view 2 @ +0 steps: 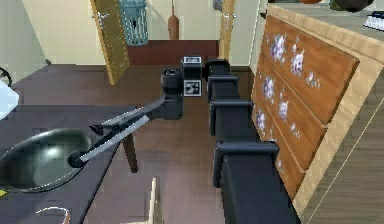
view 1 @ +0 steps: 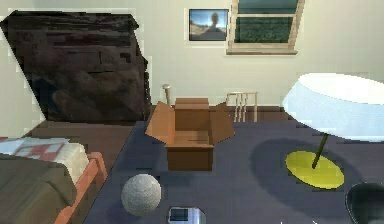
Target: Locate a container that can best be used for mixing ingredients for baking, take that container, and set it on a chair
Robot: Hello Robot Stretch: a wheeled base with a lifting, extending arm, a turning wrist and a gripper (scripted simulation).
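Table (view 2: 60,100): took up the arm side view's left, dark-topped, with one leg showing under its edge; also spread across the forward view's middle and right.
Bowl (view 2: 35,160): sat upright on the table, at the corner toward the arm side view's bottom left; dark, round, glossy inside.
Gripper (view 2: 85,143): reached in over the table's edge, fingers slanting down toward the bowl's rim; touching or above could not be told.
Grip: could not be told whether apart, together or clamped on anything; nor whether anything was held, with the bowl lying at the fingertips.
Arm (view 2: 245,170): ran alongside the table, between it and the dresser, ending at two white marked squares.
Dresser (view 2: 300,100): stood well apart from the table across brown floor; wooden, pale patterned drawer fronts.
Door (view 2: 110,40): stood ajar beyond the table's far end; wooden.
Box (view 1: 192,130): stood on the table, mid forward view; cardboard, flaps spread.
Lamp (view 1: 335,105): stood on the table right of the box; white shade, yellow round base.
Ball (view 1: 141,193): rested on the table near its close edge; grey.
Bed (view 1: 40,175): lay beside the table's left edge; orange frame.
Picture (view 1: 207,24): hung on the wall beyond the table.
Window (view 1: 265,25): set in the wall beyond the table, just beside the picture.
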